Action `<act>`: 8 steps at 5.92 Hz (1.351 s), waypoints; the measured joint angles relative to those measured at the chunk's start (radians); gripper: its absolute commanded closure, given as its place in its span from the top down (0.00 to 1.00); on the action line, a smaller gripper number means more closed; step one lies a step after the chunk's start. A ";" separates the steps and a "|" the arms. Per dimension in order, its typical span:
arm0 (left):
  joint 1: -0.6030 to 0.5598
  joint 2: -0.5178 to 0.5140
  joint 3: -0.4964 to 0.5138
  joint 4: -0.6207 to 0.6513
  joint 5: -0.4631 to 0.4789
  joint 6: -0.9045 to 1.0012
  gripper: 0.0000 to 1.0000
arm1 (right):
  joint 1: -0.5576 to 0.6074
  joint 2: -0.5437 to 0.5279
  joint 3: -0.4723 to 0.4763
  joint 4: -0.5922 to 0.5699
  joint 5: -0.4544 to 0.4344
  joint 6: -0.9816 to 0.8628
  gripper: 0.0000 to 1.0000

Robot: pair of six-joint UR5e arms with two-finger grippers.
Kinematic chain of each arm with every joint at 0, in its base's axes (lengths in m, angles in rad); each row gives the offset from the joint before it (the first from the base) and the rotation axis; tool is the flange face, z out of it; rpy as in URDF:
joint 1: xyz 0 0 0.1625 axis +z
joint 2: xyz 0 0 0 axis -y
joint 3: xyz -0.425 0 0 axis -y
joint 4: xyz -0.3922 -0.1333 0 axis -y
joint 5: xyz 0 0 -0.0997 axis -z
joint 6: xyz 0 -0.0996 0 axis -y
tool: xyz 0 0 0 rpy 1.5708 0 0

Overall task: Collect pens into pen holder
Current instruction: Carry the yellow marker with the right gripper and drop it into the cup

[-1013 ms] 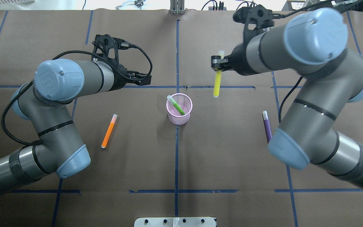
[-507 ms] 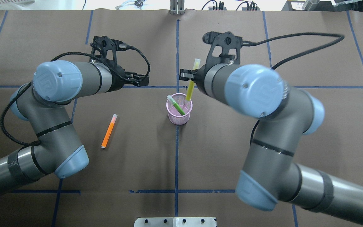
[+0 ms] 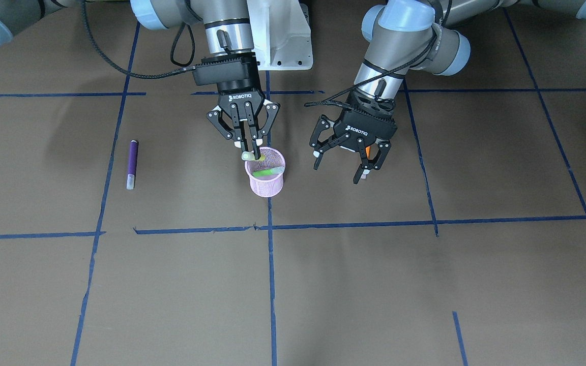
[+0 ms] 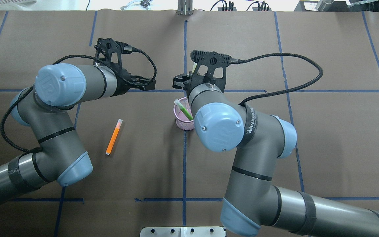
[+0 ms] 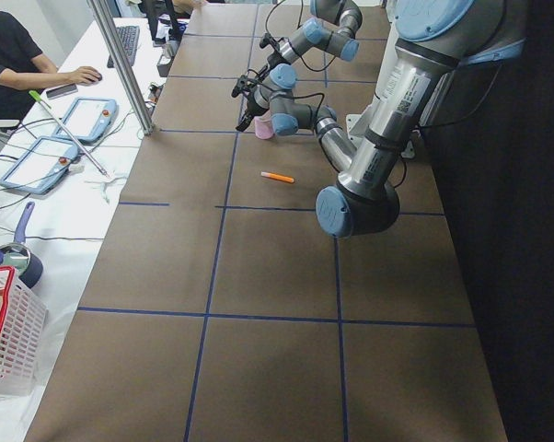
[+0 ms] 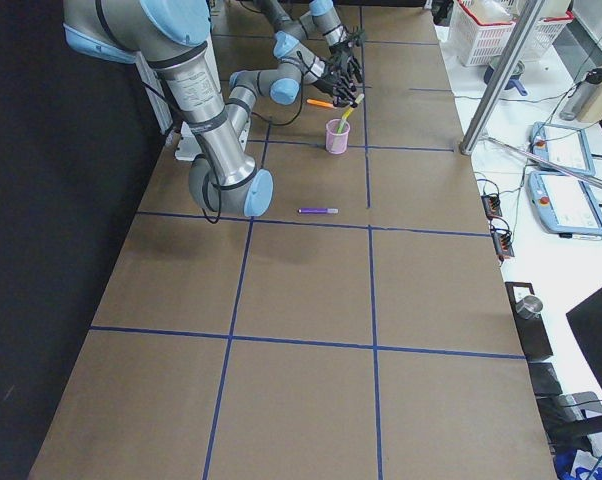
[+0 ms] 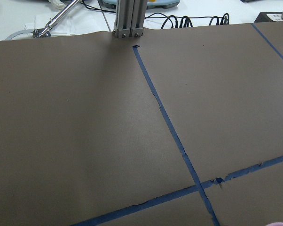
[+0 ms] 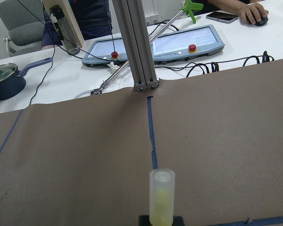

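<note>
The right gripper (image 3: 248,152), just left of centre in the upper part of the front-facing view, is closed on a yellow pen (image 8: 161,197), clamping it near its pale translucent cap end, which points up. In the right wrist view this cap rises at the bottom centre of the frame. The pen hangs slightly tilted over the pink wire-mesh pen holder (image 3: 267,185), with its lower end at the holder's mouth; how deep it reaches cannot be told. The holder stands upright on a blue tape line near the middle of the brown paper-covered table (image 3: 374,284). A green pen (image 3: 265,173) leans inside it, pale cap end up and against the rim. The left gripper (image 3: 339,172), right of the holder in the front-facing view, hangs above the table with its jaws spread wide and nothing between them. The orange pen (image 4: 114,136) lies flat at left-centre of the overhead view, well apart from the holder, pale end toward the top of the frame. The purple pen (image 3: 132,163) lies flat at left-centre of the front-facing view, well apart from the holder, pale end toward the bottom of the frame; in the overhead view the right arm hides it.
</note>
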 measured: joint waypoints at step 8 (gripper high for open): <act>0.010 0.031 0.015 0.020 -0.006 -0.003 0.86 | 0.194 -0.151 0.157 -0.012 0.461 0.004 0.98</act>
